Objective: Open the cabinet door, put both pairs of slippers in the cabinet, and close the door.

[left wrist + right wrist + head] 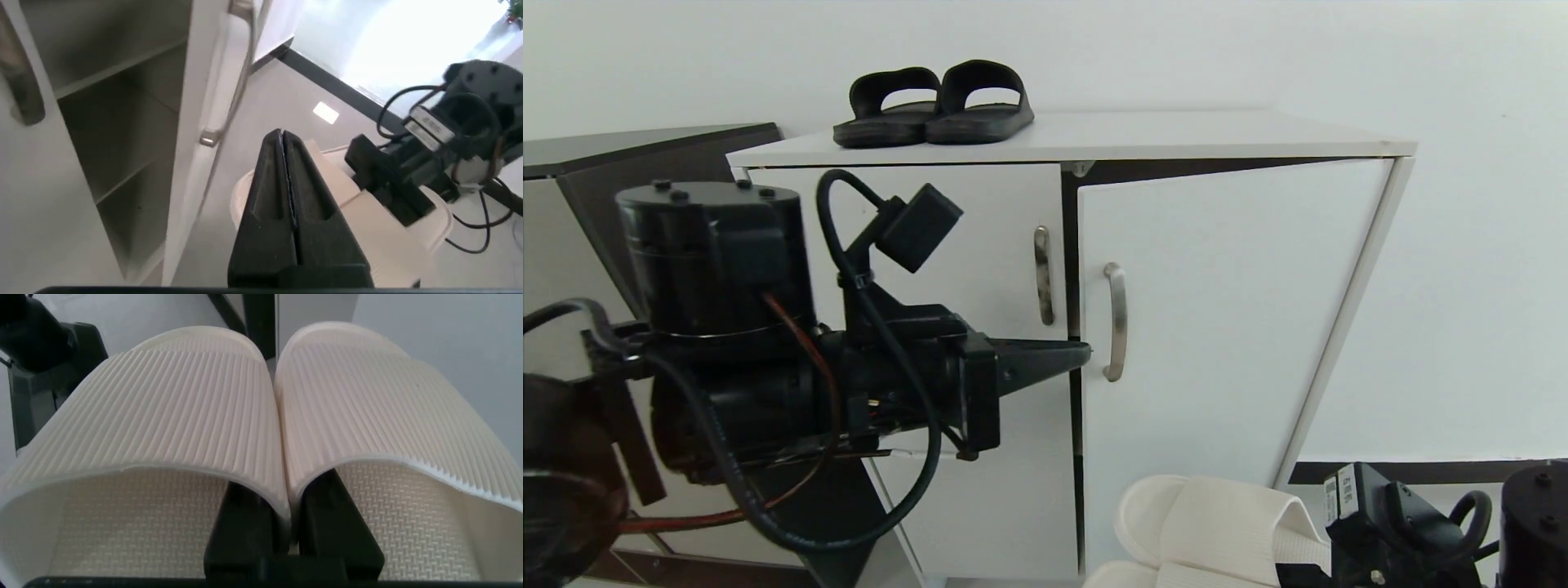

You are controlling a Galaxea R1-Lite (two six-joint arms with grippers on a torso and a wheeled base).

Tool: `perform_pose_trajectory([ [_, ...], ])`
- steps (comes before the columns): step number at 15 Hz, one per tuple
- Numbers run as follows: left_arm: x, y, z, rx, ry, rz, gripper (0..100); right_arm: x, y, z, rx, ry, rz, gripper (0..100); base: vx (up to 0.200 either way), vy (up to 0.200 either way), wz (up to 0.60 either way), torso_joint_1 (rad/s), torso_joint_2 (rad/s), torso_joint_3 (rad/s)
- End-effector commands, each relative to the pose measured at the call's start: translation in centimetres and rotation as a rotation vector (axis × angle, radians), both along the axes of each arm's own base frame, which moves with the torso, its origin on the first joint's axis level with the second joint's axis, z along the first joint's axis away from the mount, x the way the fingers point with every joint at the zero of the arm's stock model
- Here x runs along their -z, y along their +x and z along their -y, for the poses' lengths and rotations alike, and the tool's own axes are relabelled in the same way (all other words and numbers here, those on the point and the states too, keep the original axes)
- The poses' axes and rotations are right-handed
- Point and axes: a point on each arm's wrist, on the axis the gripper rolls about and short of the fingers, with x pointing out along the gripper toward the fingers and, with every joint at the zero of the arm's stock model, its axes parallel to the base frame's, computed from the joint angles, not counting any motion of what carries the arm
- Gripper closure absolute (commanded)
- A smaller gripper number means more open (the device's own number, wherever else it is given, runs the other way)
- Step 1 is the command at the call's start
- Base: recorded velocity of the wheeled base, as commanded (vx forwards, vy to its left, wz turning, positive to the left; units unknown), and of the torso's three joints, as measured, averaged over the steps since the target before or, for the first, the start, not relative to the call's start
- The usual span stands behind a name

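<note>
Shelves (110,65) show behind the ajar door (196,122); left pincer (282,147) pressed together. Right pincer (288,527) clamps white slippers (180,416), black pair (934,106) atop cabinet (1217,131).

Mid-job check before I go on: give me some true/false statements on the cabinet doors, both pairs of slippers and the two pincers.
1. The black slippers lie on top of the cabinet. True.
2. The left pincer is open around the right door's handle. False: it is shut, with its tip at the door's edge beside the handle.
3. The right pincer is shut on the white slippers. True.
4. Both cabinet doors are fully closed. False: the right door stands ajar, and the left wrist view shows shelves inside.
5. The white slippers are on a shelf. False: they are held low in front of the cabinet.
</note>
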Motion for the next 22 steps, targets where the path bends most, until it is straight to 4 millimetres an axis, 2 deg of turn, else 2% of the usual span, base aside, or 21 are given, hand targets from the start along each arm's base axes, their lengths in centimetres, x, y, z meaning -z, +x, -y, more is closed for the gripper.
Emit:
perform_pose_trajectory([
  [1,-1.4,-1.6,-1.9,-0.026,-0.04,0.053,100,0.1,0.0,0.0,-0.001,-0.003,-0.001,100,0.0,0.0,0.0,0.0,0.0,0.0],
  [3,-1.8,-0.7,-2.5,-0.069,-0.045,0.062,100,0.1,0.0,0.0,-0.001,-0.003,-0.001,100,0.0,0.0,0.0,0.0,0.0,0.0],
  [6,-1.4,1.9,-2.1,-0.109,-0.03,0.043,100,0.3,0.0,0.0,0.003,-0.033,-0.022,100,0.0,0.0,0.0,0.0,0.0,0.0],
  [11,-0.3,6.1,-0.9,-0.143,-0.016,0.021,100,0.2,-0.1,-0.1,-0.004,-0.041,-0.03,100,0.0,0.0,0.0,0.0,0.0,0.0],
  [14,0.4,7.7,0.2,-0.132,-0.03,0.041,100,0.3,-0.1,-0.1,-0.003,-0.042,-0.03,100,0.0,0.0,0.0,0.0,0.0,0.0],
  [19,0.8,8.1,1.1,-0.116,-0.041,0.058,100,0.3,-0.6,-0.5,-0.032,-0.062,-0.053,100,0.0,0.0,0.0,0.0,0.0,0.0],
  [22,0.9,7.0,2.5,-0.069,-0.045,0.062,100,0.8,-1.5,-0.6,-0.074,-0.081,-0.065,100,-0.133,0.0,0.0,0.002,0.0,0.005],
])
